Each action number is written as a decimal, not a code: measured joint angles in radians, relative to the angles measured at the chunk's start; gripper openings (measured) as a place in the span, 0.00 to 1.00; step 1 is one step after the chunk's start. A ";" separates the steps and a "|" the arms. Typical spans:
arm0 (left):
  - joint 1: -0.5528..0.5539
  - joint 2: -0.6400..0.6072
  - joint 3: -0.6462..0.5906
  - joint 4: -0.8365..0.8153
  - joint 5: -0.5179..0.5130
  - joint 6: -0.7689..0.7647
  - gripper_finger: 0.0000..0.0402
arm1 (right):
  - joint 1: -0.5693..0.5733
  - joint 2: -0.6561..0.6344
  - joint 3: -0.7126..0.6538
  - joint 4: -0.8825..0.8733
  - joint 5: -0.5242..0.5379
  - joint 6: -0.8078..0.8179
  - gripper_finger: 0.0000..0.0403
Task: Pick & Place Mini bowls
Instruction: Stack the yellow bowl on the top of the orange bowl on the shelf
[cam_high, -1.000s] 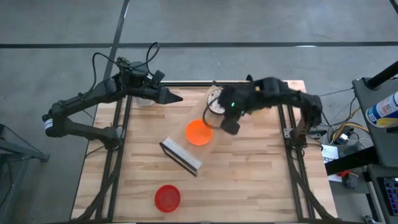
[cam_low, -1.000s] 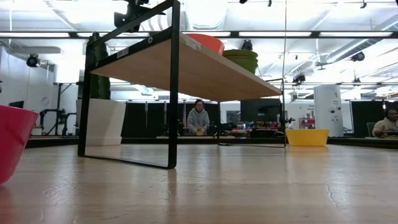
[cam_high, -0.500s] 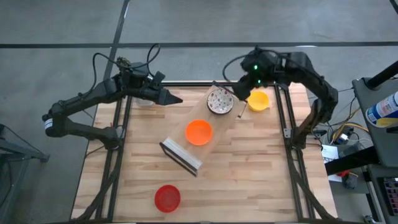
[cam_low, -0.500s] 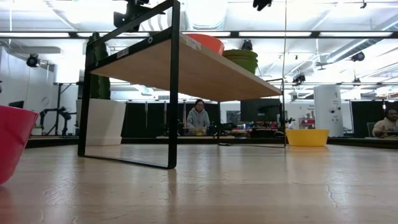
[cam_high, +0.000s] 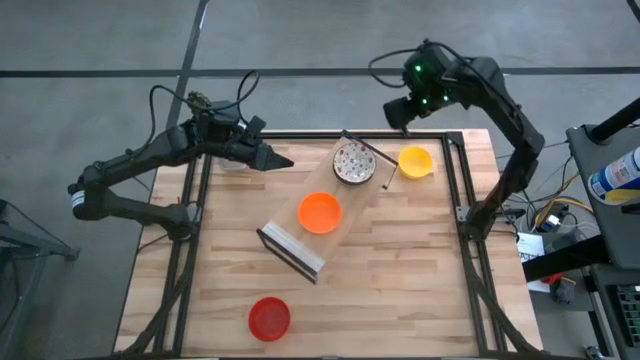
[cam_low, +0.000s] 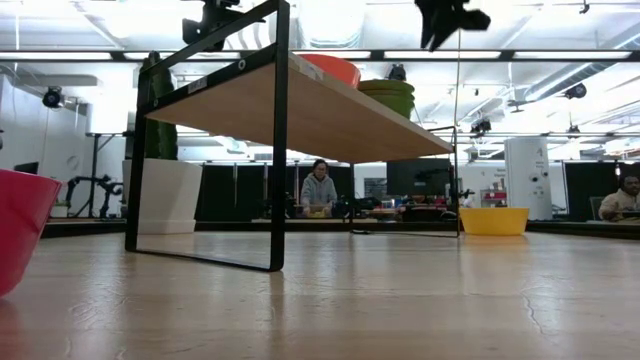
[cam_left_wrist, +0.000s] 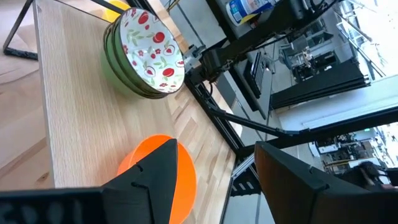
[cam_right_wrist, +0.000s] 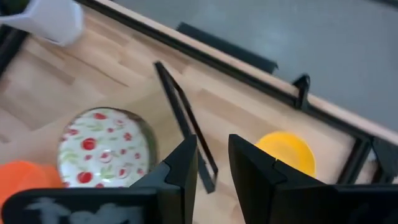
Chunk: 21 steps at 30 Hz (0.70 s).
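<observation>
A white bowl with red-patterned inside (cam_high: 353, 162), stacked on green ones (cam_left_wrist: 146, 53), and an orange bowl (cam_high: 320, 212) sit on a raised wooden shelf (cam_low: 300, 100). The yellow bowl (cam_high: 416, 161) rests on the table right of the shelf, and the red bowl (cam_high: 269, 317) stands near the near edge. My right gripper (cam_high: 398, 112) hangs open, high above the table's far edge, holding nothing; its wrist view looks down on the yellow bowl (cam_right_wrist: 286, 152). My left gripper (cam_high: 272, 157) waits open, left of the shelf's far end.
The shelf's black frame (cam_low: 277, 140) stands slantwise mid-table. A white pot with a cactus (cam_low: 165, 190) stands near the far left corner, by my left arm. Bare wood (cam_high: 410, 270) lies right of the shelf and toward the near edge. People sit in the room behind.
My right gripper has moved from high over the shelf, beside the patterned bowl, and drawn back toward the table's far edge. The yellow bowl, covered by the arm a second ago in the high view, now shows on the table. The bowls have kept still.
</observation>
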 joint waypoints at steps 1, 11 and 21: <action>0.000 0.000 0.000 0.000 0.000 0.000 0.51 | -0.021 0.000 -0.018 0.000 -0.015 0.000 0.21; -0.007 0.000 0.000 -0.008 0.001 -0.001 0.51 | -0.233 -0.001 -0.304 -0.001 -0.106 -0.081 0.21; -0.007 0.000 0.000 -0.008 0.000 -0.022 0.51 | -0.395 -0.002 -0.601 0.036 -0.106 -0.173 0.21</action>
